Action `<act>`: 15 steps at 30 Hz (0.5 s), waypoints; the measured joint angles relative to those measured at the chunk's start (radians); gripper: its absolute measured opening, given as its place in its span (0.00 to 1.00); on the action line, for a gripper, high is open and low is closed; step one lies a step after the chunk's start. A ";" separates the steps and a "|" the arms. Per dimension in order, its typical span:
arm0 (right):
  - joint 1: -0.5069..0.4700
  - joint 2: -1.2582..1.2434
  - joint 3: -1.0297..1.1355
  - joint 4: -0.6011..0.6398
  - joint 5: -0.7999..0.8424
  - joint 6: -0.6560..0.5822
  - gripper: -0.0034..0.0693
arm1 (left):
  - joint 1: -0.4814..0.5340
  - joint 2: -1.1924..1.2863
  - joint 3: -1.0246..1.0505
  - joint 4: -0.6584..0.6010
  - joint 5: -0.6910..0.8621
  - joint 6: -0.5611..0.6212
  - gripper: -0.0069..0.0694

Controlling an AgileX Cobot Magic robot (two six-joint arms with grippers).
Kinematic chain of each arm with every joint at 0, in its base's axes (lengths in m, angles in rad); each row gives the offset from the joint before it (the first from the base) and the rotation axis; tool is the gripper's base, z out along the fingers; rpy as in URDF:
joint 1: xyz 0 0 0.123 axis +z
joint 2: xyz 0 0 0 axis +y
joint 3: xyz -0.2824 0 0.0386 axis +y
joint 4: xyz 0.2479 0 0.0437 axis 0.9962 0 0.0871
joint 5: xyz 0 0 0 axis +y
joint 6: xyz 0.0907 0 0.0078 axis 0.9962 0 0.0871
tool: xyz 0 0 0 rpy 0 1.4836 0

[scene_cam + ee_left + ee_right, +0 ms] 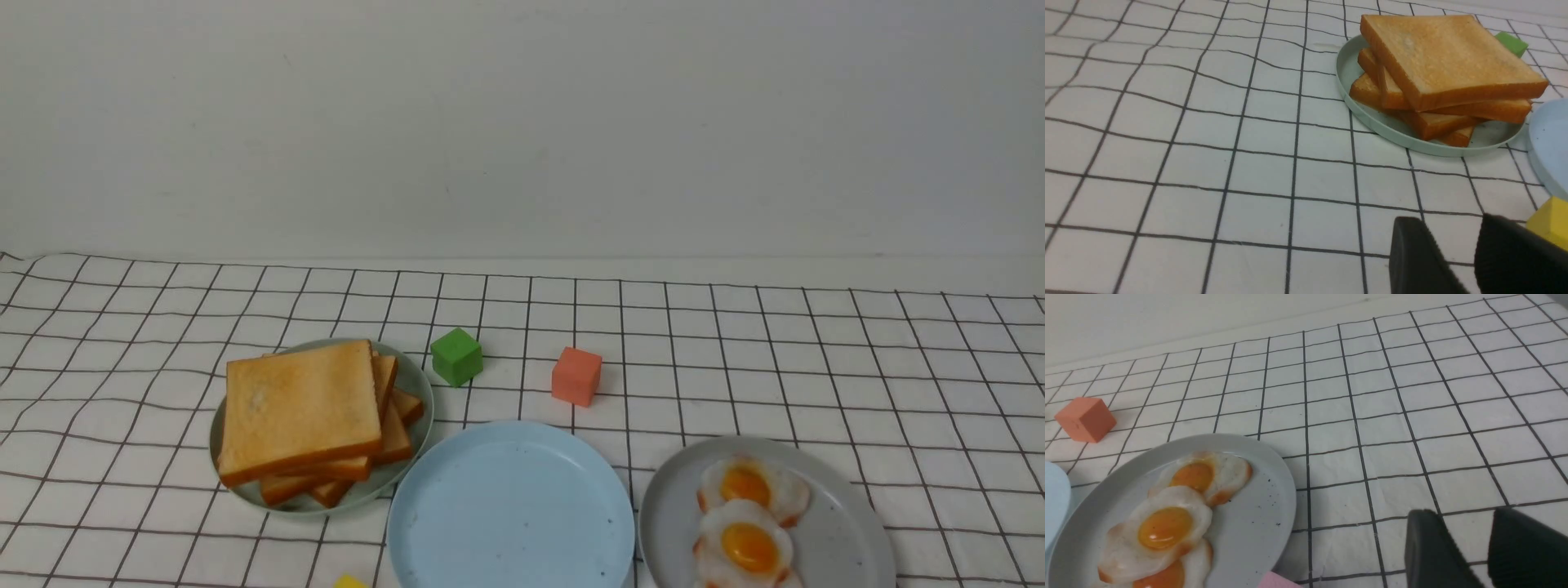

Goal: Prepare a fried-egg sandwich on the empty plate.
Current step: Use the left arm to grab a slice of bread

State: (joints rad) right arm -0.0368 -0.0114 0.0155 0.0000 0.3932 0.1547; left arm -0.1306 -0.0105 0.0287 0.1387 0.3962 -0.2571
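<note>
Left tool (1449, 228) spread, empty; toast stack (1449, 57) lies ahead on its side of counter (1208, 163), so left arm nearer. Right tool (1464, 518) spread, empty, eggs (1165, 528) close by. Empty plate (510, 506) bare, between toast and eggs.

Near edge cuts off blue plate (510, 498), grey plate (845, 535), most of yellow block (349, 582)

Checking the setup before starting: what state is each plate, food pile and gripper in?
light blue plate: empty.
pale green plate: holds toast stack, slices piled askew.
grey plate: holds overlapping fried eggs.
left gripper: open, holding nothing.
right gripper: open, holding nothing.
</note>
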 joint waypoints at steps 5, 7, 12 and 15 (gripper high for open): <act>0.000 0.000 0.000 -0.007 0.000 0.000 0.38 | 0.000 0.000 0.000 0.058 0.000 0.007 0.40; 0.000 0.000 0.000 -0.013 -0.001 0.000 0.38 | 0.000 0.000 0.000 0.062 0.000 0.007 0.40; 0.000 0.000 0.010 -0.018 -0.059 0.000 0.38 | 0.000 0.000 0.000 0.061 -0.032 0.001 0.40; 0.000 0.000 0.011 -0.018 -0.155 0.000 0.38 | 0.000 0.000 0.000 0.046 -0.100 -0.045 0.40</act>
State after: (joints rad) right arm -0.0368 -0.0114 0.0264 -0.0177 0.2382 0.1547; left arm -0.1306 -0.0105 0.0287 0.1851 0.2964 -0.3016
